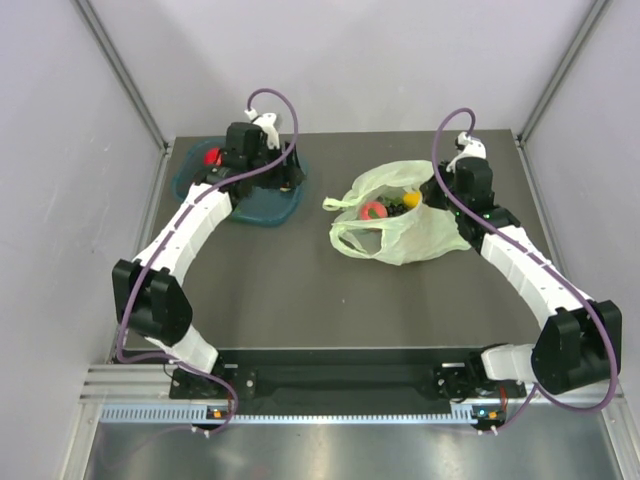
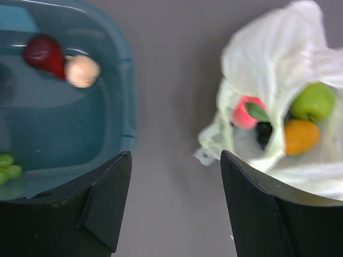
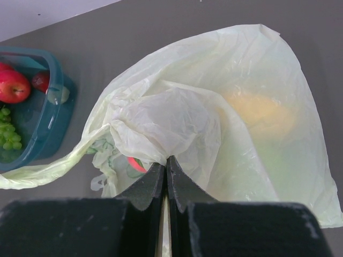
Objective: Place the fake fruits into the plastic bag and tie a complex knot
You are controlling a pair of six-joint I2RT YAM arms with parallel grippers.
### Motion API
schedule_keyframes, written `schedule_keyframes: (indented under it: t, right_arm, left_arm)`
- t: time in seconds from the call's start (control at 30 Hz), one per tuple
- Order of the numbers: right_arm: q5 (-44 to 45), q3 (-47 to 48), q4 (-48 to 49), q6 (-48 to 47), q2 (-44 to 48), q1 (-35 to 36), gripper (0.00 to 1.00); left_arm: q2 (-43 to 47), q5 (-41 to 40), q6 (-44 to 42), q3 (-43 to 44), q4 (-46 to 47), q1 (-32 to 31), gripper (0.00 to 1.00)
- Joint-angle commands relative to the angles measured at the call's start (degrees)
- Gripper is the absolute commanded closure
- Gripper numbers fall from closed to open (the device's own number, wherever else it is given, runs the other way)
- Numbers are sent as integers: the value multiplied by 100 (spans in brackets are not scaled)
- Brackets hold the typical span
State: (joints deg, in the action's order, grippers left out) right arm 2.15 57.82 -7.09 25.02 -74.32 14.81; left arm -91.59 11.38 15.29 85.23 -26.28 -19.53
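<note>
The pale green plastic bag [image 1: 405, 232] lies at the right middle of the table with its mouth open toward the left. Inside it are a pink-red fruit [image 1: 375, 211] and a yellow one [image 1: 410, 200]; the left wrist view shows a green apple [image 2: 313, 101], an orange fruit [image 2: 300, 136] and a pink one [image 2: 245, 113] in it. My right gripper [image 3: 166, 159] is shut on a bunch of the bag's film [image 3: 177, 118] at its right rim [image 1: 433, 190]. My left gripper [image 2: 176, 156] is open and empty, above the right edge of the teal tray [image 1: 283, 178]. No knot shows.
The teal tray [image 1: 262, 207] stands at the back left. It holds a red fruit [image 2: 44, 53], a peach one [image 2: 82, 70] and green grapes [image 2: 7, 166]. One bag handle [image 3: 43, 170] trails toward the tray. Grey walls close in the table's sides and back.
</note>
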Motion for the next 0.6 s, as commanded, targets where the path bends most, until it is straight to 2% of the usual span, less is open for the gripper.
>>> schedule_keyframes:
  t: [0.0, 0.13, 0.43, 0.57]
  right_arm:
    - [-101, 150, 85, -128, 23, -57, 100]
    - [-127, 150, 94, -146, 14, -66, 100]
    - [-127, 177, 85, -199, 76, -57, 100]
    - [-136, 203, 85, -199, 85, -57, 100]
  left_arm:
    - [-218, -758, 88, 248, -9, 168, 28]
    - [-736, -1085, 211, 493, -8, 432, 30]
    - [-2511, -1068, 448, 1575, -62, 836, 32]
    - [-3180, -769, 501, 2014, 53, 916, 32]
